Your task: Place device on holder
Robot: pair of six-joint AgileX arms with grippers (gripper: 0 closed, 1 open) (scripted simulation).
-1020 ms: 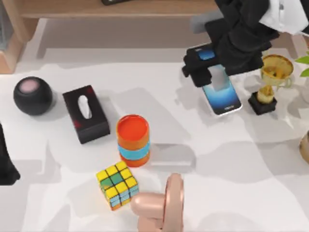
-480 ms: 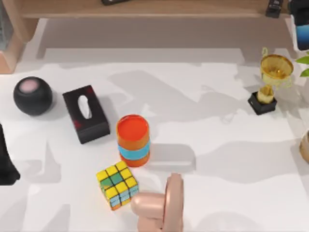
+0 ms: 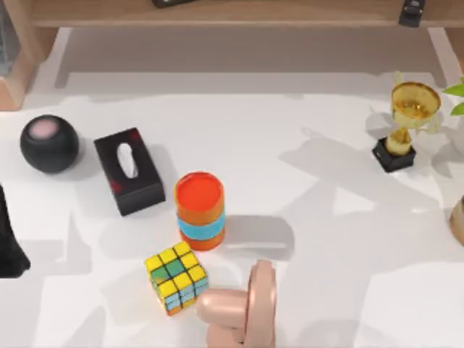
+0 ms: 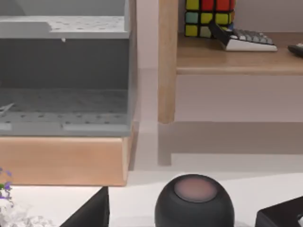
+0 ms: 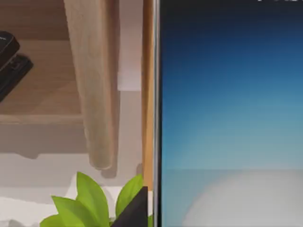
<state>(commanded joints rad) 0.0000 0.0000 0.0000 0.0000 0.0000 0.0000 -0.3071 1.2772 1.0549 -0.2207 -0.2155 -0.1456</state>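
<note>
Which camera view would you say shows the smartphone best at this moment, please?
The right wrist view shows it best: the smartphone is close up, its blue screen with a pale patch and silvery rim plain beside a wooden post. The top view shows the pink holder and the table; the left wrist view shows a black speaker.

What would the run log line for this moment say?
stage: carry | blue-screened silver-rimmed smartphone: lifted, close to right wrist camera | pink holder: front of table, empty | left arm: parked

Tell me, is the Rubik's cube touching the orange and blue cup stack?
Apart. The top view shows white table between the Rubik's cube and the cup stack.
</note>
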